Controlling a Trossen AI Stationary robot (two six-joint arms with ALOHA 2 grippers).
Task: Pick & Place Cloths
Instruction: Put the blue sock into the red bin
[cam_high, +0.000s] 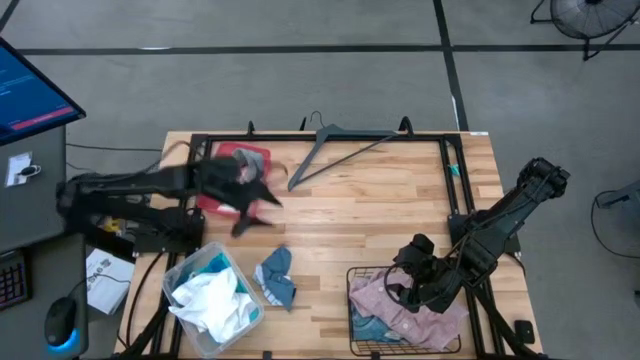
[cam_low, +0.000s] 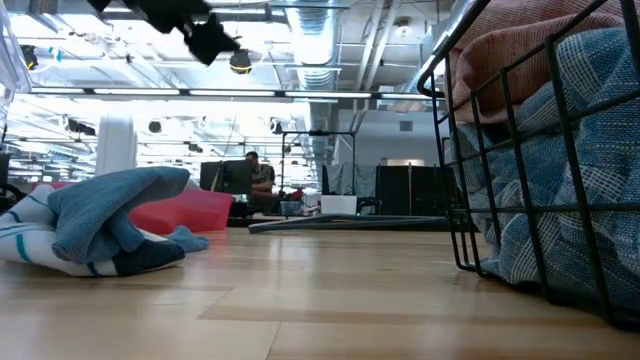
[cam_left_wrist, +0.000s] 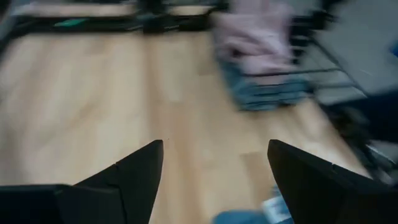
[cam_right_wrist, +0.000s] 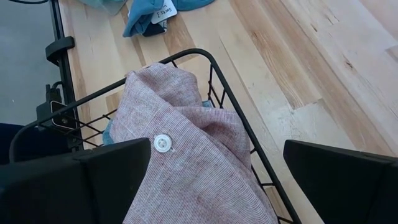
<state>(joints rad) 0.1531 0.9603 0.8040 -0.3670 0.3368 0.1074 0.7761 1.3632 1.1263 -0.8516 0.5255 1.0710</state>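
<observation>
A deeper blue cloth (cam_high: 277, 278) lies crumpled on the wood table, also seen in the low view (cam_low: 110, 225). White and turquoise cloths (cam_high: 212, 297) fill a clear bin. A pale pink cloth (cam_right_wrist: 186, 143) with a white button lies on a blue-striped one (cam_high: 372, 328) in a black wire basket (cam_high: 352, 300). My left gripper (cam_high: 258, 217) hangs open above the table beside the red tray (cam_high: 262, 160), with bare wood between its fingers (cam_left_wrist: 214, 149). My right gripper (cam_right_wrist: 217, 155) is open over the basket (cam_high: 402, 290), a finger on either side of the pink cloth, above it.
A grey hanger (cam_high: 335, 148) lies near the table's far edge. Something grey (cam_high: 243, 158) sits on the red tray, partly under my left arm. A black frame (cam_high: 447, 170) runs along the table's far and right sides. Bare wood (cam_high: 370, 215) spans the middle.
</observation>
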